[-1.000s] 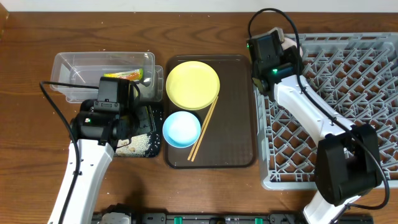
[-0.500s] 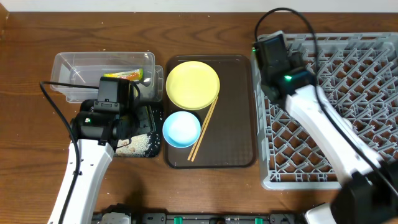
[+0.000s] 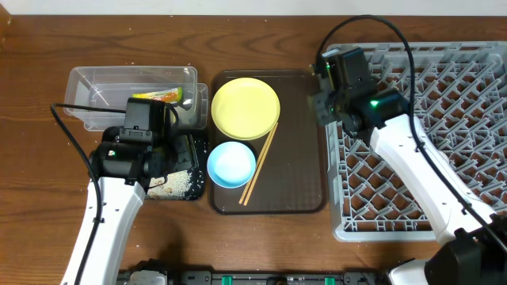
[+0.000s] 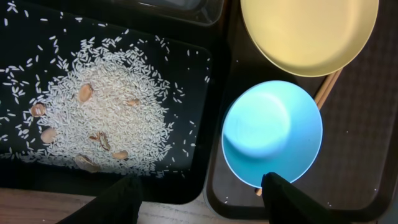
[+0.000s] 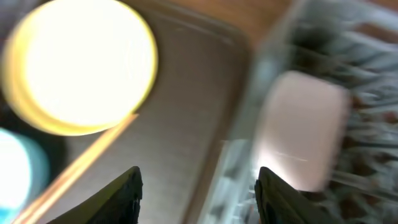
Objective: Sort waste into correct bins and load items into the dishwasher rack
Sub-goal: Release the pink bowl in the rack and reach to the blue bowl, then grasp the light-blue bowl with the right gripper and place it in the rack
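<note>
A yellow plate (image 3: 245, 108), a light-blue bowl (image 3: 231, 164) and two chopsticks (image 3: 259, 165) lie on the brown tray (image 3: 301, 158). The grey dishwasher rack (image 3: 444, 142) stands at the right. In the blurred right wrist view a pale cup (image 5: 301, 134) sits in the rack's corner. My right gripper (image 5: 199, 180) is open and holds nothing, over the tray's right rim by the rack's left edge. My left gripper (image 4: 202, 186) hangs open between the rice (image 4: 102, 118) in the black tray (image 4: 186, 81) and the blue bowl (image 4: 273, 134). A snack wrapper (image 3: 162, 95) lies in the clear tub (image 3: 103, 87).
The tub sits behind the black tray, left of the brown tray. The rack's pegs (image 3: 467, 95) fill the right side. My left arm (image 3: 111, 206) covers part of the black tray. Bare wood shows along the table's front edge (image 3: 261, 245).
My right gripper has opened and swung from the rack's far left corner toward the brown tray. The left arm has not moved.
</note>
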